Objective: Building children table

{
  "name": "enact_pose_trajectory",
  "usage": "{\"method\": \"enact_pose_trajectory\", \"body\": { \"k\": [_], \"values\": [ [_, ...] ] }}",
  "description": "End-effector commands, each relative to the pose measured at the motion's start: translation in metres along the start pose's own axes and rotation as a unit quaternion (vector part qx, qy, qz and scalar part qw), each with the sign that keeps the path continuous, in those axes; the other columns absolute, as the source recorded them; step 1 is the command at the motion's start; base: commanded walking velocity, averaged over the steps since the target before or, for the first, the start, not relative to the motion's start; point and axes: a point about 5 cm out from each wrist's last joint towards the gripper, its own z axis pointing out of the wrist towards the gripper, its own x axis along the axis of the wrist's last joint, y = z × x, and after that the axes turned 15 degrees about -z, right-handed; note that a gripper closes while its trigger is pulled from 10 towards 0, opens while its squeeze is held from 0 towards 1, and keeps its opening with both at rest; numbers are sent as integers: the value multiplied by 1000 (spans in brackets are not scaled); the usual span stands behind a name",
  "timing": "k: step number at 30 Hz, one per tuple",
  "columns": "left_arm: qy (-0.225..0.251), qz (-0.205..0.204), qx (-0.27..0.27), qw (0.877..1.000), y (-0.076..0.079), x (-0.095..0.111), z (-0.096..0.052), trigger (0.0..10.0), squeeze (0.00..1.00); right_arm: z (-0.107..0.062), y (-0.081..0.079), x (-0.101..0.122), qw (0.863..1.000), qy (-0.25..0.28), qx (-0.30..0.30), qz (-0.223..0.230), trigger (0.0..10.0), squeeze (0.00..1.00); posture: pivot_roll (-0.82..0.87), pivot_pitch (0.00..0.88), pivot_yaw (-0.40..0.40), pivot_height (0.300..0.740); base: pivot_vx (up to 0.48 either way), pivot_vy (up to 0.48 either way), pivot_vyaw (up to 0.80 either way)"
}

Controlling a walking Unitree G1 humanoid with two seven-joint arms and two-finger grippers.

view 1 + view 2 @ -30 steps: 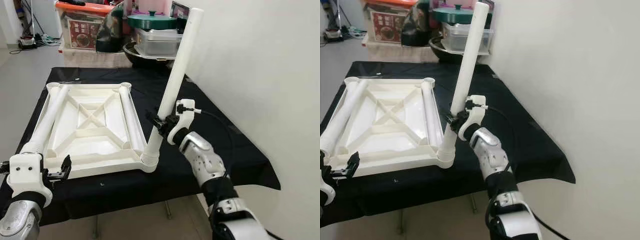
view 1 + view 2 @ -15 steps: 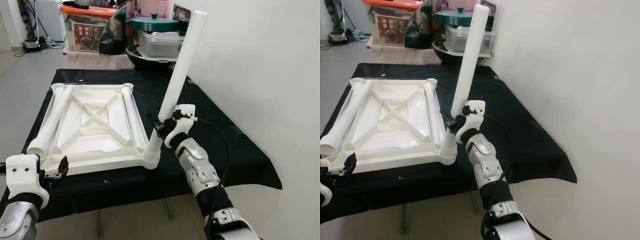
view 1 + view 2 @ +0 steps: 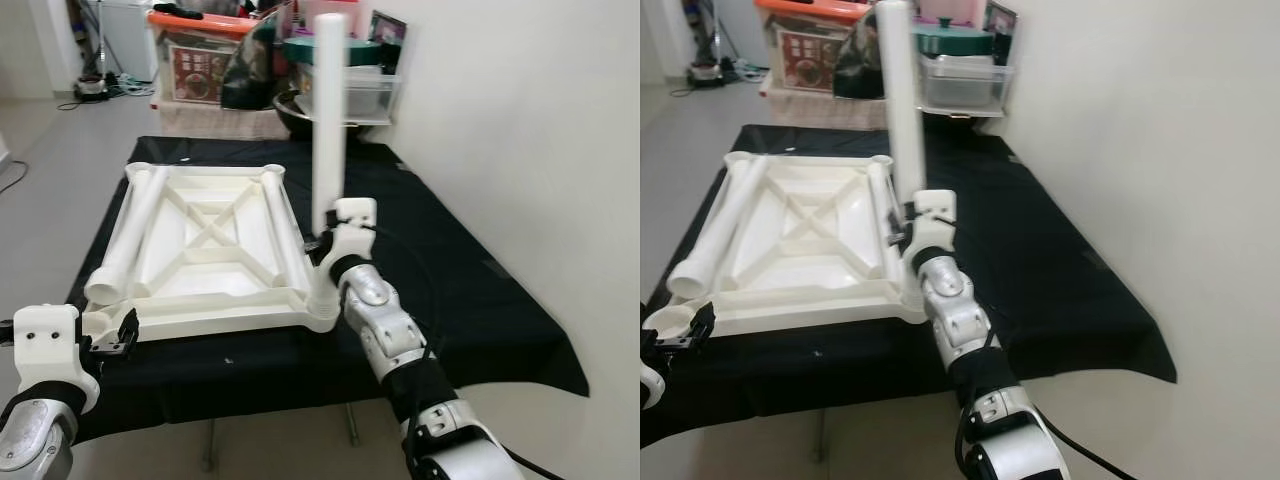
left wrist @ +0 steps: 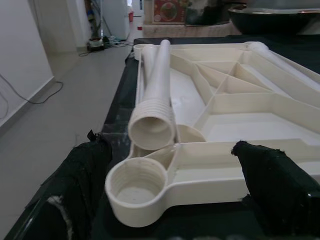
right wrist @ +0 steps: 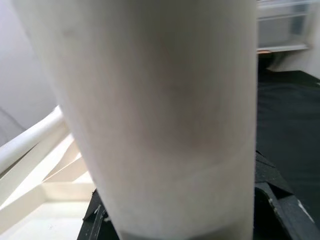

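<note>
The right gripper (image 3: 322,243), clamped on the upright table leg (image 3: 328,120), seats it at the tabletop's (image 3: 215,250) 5 o'clock corner. The left gripper (image 3: 112,338), fingers apart, faces an empty socket (image 4: 136,186); loose legs (image 3: 132,235) remain.

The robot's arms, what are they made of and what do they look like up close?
Each arm is shiny silver segments joined by black bands, ending in a blocky white wrist housing. The right tool and left tool have black fingers with a rough, padded-looking surface. A thin black cable loops beside the right arm.
</note>
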Motion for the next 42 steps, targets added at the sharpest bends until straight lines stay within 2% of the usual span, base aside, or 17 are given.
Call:
{"method": "enact_pose_trajectory", "body": {
  "k": [1, 4, 8, 26, 27, 31, 34, 42],
  "values": [
    [-3, -5, 2, 1000, 2, -1, -1, 10000, 0, -20, -1, -84, 978, -204, -27, 33, 10000, 0, 201, 0, -131, 740, 0, 0, 0],
    [-3, -7, 5, 1000, 2, -2, -2, 10000, 0, -20, 3, -84, 975, -208, -57, 54, 10000, 0, 201, 0, -135, 740, 0, 0, 0],
    [-2, -7, 7, 1000, 1, -2, -2, 10000, 0, -23, 5, -87, 971, -218, -69, 68, 10000, 0, 195, 0, -134, 740, 0, 0, 0],
    [-5, -10, 3, 1000, 6, -4, 2, 10000, 0, -21, 2, -83, 969, -228, -68, 66, 10000, 0, 171, 0, -123, 740, 0, 0, 0],
    [-5, -10, 2, 1000, 6, -5, 2, 10000, 0, -21, 3, -80, 972, -215, -66, 74, 10000, 1000, 167, 0, -123, 740, 0, 0, 0],
    [-5, -11, 2, 1000, 6, -5, 2, 10000, 0, -20, 3, -78, 973, -208, -66, 78, 10000, 1000, 167, 0, -123, 740, 0, 0, 0],
    [-6, -11, 1, 1000, 7, -6, 3, 10000, 0, -19, 5, -66, 980, -174, -61, 79, 10000, 1000, 157, 0, -118, 740, 0, 0, 0],
    [-7, -11, -1, 1000, 7, -7, 4, 10000, 0, -17, 6, -52, 985, -136, -51, 90, 10000, 1000, 147, 0, -114, 740, 0, 0, 0]
  ]
}}
